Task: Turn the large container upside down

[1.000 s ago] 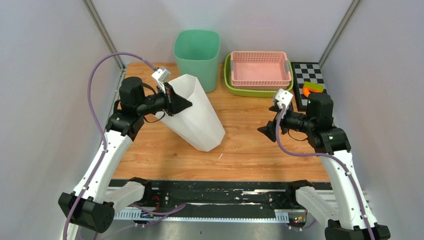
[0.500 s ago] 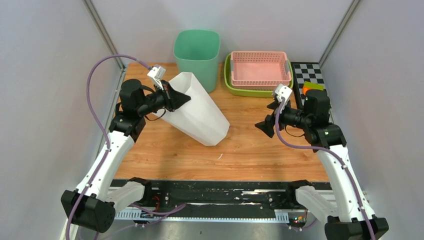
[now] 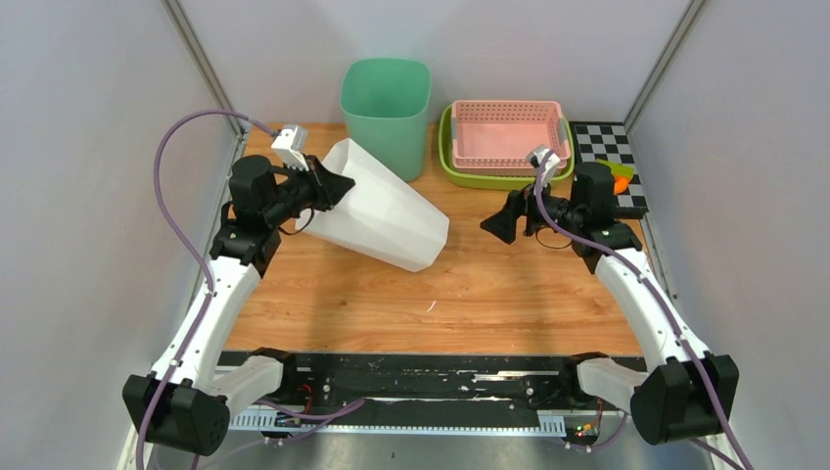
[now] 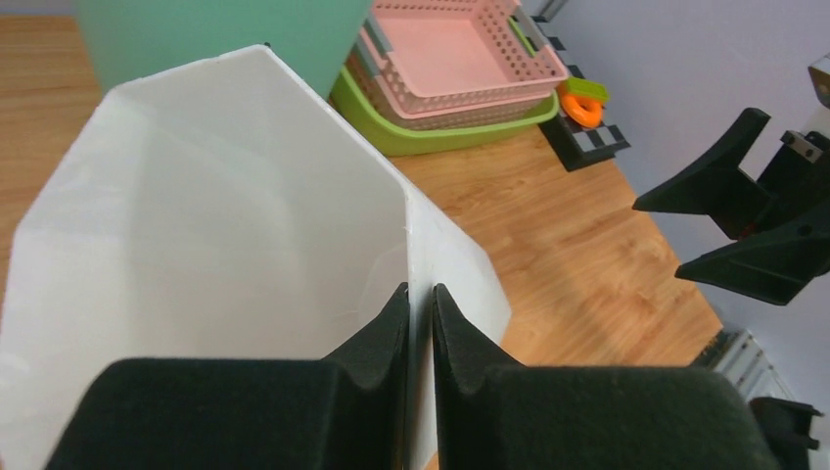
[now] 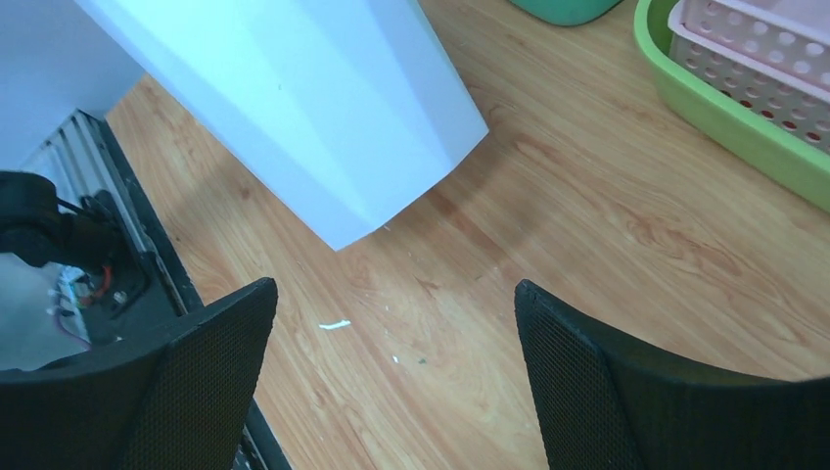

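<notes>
The large container (image 3: 382, 211) is a white faceted bin, tipped far over with its mouth up-left and its narrow base low at the right, near the table. My left gripper (image 3: 336, 186) is shut on its rim: in the left wrist view the fingers (image 4: 387, 328) pinch the thin rim wall of the container (image 4: 225, 196), one inside and one outside. My right gripper (image 3: 494, 223) hangs open to the right of the base, apart from it. The right wrist view shows the container's base end (image 5: 294, 108) ahead of the open right gripper (image 5: 391, 294), bare wood between its fingers.
A green bin (image 3: 385, 98) stands just behind the container. A pink basket (image 3: 507, 132) sits in a green tray (image 3: 452, 162) at the back right. A checkerboard (image 3: 599, 142) and an orange object (image 3: 619, 178) lie at the right edge.
The container has tipped further toward lying on its side as my left gripper drew its rim back and left. My right arm has swung left and toward the back, nearer the base.
</notes>
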Tool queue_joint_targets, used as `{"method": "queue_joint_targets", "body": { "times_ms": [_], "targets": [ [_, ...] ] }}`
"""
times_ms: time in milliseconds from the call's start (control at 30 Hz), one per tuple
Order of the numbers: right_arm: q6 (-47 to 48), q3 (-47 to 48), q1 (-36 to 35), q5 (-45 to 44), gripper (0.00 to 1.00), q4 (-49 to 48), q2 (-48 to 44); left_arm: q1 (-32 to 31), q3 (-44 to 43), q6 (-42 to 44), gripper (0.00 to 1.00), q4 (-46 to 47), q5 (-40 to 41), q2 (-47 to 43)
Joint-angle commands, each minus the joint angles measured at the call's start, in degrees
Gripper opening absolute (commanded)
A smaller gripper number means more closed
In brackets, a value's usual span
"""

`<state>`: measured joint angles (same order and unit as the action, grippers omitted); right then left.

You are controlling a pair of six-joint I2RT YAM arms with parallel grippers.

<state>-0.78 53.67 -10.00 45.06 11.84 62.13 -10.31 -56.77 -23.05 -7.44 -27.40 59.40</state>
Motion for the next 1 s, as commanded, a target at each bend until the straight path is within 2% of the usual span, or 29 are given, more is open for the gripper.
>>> {"method": "queue_joint_targets", "body": {
  "times_ms": [0,400,567,967],
  "targets": [
    [-10.93,-0.14,-0.85,4.01,0.92,-8.12,3.91,1.17,0.55,5.04,0.11,-7.4,6.94,0.61],
    [-19.06,3.96,-3.59,8.58,0.86,-17.34,18.89,3.36,1.85,11.97,0.11,-11.69,7.18,1.01],
    [-22.24,3.99,-5.29,9.33,0.85,-22.7,22.18,5.26,3.81,15.13,0.11,-12.73,6.49,1.19],
    [-19.54,5.53,-6.85,6.05,0.83,-26.54,29.06,8.37,6.58,21.0,0.1,-15.43,0.68,3.07]
  ]
}}
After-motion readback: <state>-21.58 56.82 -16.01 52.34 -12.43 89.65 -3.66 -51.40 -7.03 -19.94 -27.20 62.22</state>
